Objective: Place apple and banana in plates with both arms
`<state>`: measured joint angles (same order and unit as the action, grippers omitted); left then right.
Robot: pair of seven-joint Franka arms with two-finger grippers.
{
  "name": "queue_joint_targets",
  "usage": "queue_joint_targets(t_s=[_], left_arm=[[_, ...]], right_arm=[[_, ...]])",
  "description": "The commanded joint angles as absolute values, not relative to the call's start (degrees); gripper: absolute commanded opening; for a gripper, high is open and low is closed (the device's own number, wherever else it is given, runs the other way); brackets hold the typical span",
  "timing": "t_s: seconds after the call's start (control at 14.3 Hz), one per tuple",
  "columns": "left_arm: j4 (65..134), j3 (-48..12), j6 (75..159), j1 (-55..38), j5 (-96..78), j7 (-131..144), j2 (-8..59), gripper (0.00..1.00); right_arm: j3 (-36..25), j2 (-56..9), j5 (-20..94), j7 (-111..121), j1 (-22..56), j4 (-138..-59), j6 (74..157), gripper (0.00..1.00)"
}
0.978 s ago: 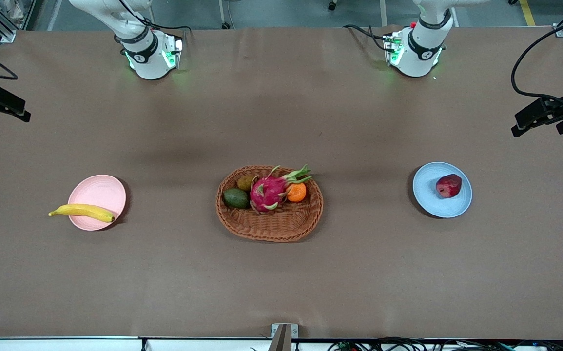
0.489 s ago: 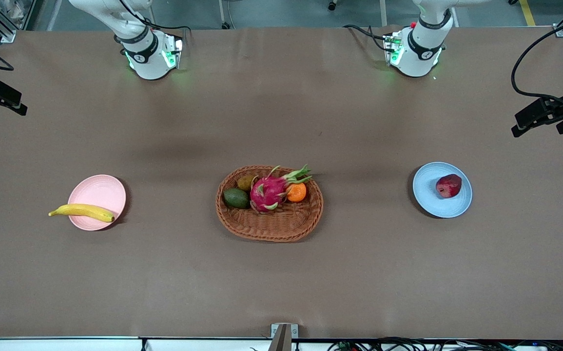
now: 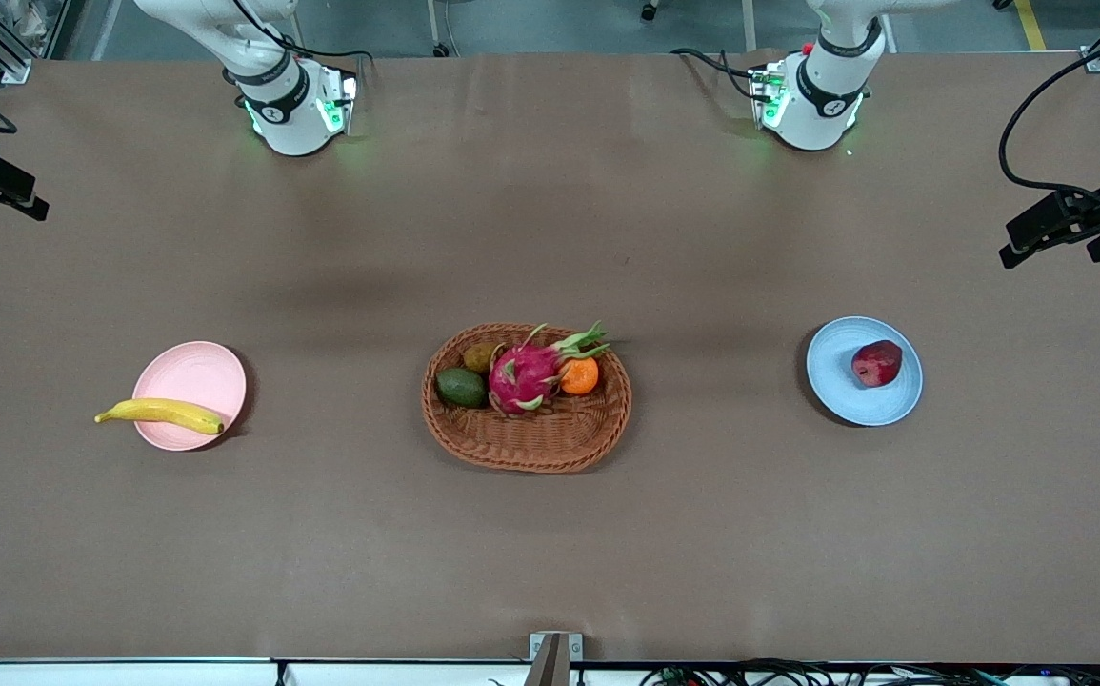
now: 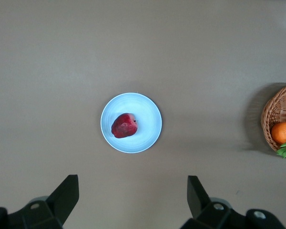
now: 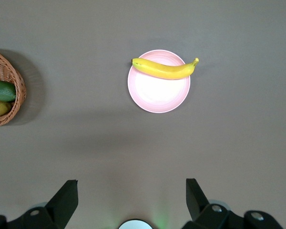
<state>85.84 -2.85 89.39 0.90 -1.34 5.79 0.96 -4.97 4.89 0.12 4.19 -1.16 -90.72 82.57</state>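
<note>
My left end effector [image 4: 131, 202] hangs high above the worktop [image 4: 47, 62] with its two black fingers [image 4: 64, 193] spread wide and nothing between them. My right end effector [image 5: 129, 202] is the same: fingers [image 5: 64, 195] apart, empty, up in the air.

Front view: a brown worktop with a wicker basket [image 3: 527, 438] in the middle holding a pink dragon fruit [image 3: 529, 372], an orange [image 3: 579, 375], a green fruit and a yellowish-brown one. Toward my right arm's end sits a pale pink plate [image 3: 190, 381] with the banana [image 3: 161, 412] lying across the edge nearest the camera, one tip overhanging onto the worktop. Toward my left arm's end sits a light blue plate [image 3: 862, 393] with the apple [image 3: 877, 363] resting in it. Both end effectors show only at that view's side edges.

Left wrist view: I look straight down on the blue plate [image 4: 148, 129] and the dark red apple [image 4: 125, 125], a little off the plate's centre.

Right wrist view: the pink plate [image 5: 158, 95] with the banana [image 5: 164, 69] laid across its rim.

Both fruits look light. The apple seems firm, rounded and lumpy, likely to roll, so I would take it across its widest part. The banana is softer and bruises easily; its middle, gripped gently across the narrow width, looks the best hold. Both fruits appear to be placed already.
</note>
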Motion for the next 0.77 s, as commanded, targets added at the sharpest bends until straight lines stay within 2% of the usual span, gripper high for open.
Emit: queue_joint_targets(t_s=[0.0,0.7], left_arm=[[85.61,-2.72,88.68,0.88,-2.2,5.27,0.26,1.0],[85.61,-2.9,88.68,0.88,-2.11,5.27,0.18,1.0]], right_arm=[[-5.1,7.21,0.35,4.66,-0.26,-92.46,83.23,1.0],[-5.01,7.21,0.35,5.36,0.18,-92.37,83.85,1.0]])
